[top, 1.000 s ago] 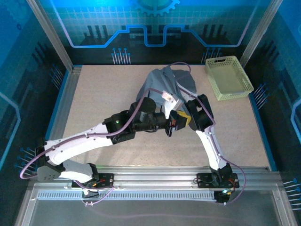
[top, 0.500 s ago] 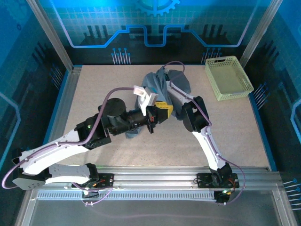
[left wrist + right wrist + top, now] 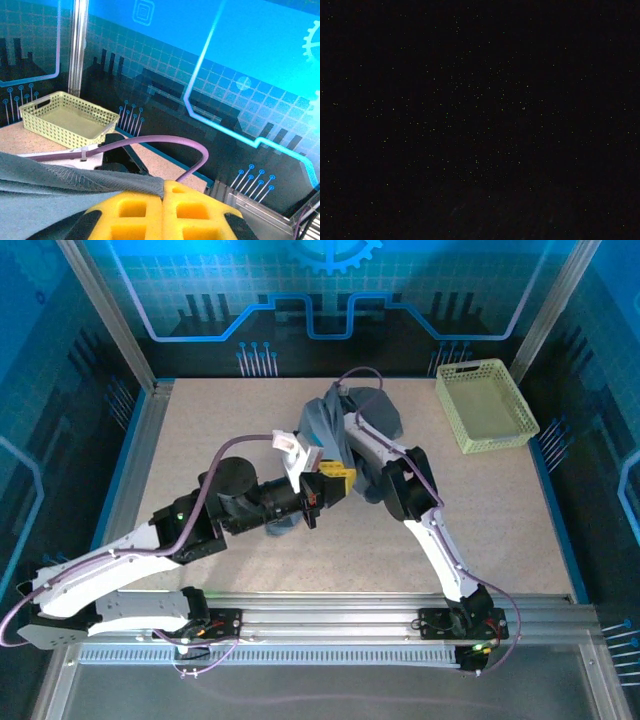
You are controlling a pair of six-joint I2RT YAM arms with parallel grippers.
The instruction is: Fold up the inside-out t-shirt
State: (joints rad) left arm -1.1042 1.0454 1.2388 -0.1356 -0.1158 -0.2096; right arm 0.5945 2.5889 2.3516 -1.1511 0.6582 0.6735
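The left gripper [image 3: 340, 478] has drawn back, away from the pale green basket [image 3: 487, 405]. Its yellow pads [image 3: 120, 197] are closed, seemingly pinching an edge of the inside-out t-shirt [image 3: 345, 425]. The shirt has been pulled up and stretched toward the left gripper, so folding looks no closer. Dark slate-grey and crumpled, it lies on the worktop [image 3: 200, 440] left of the basket, draped over the right arm [image 3: 412, 492]. The right gripper is buried beneath; open or closed, I cannot tell.
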